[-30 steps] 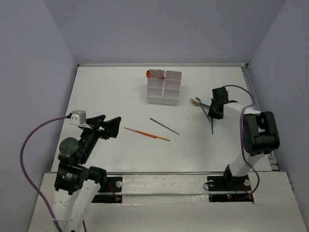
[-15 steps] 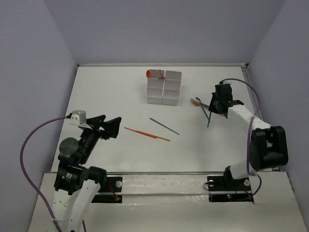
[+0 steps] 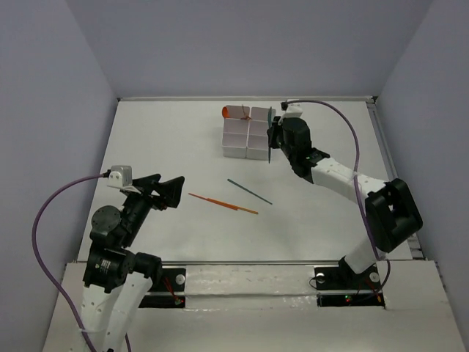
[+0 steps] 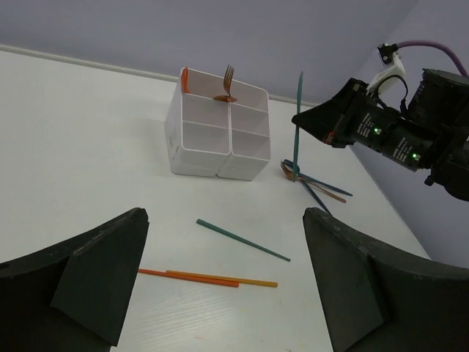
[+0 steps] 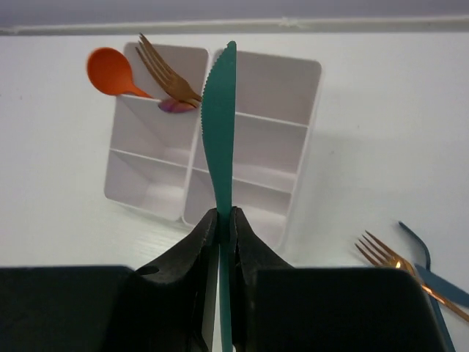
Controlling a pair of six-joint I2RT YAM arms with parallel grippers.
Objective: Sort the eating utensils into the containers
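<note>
Right gripper [image 5: 220,220] clamped on teal knife [image 5: 218,125], held upright over white box [image 5: 293,60], presumably lining up a compartment drop.

Bright even diffuse light, faint soft shadows, no glare

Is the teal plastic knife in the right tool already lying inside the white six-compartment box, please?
No, the right tool holds the teal plastic knife upright in the air beside the white six-compartment box.
</note>
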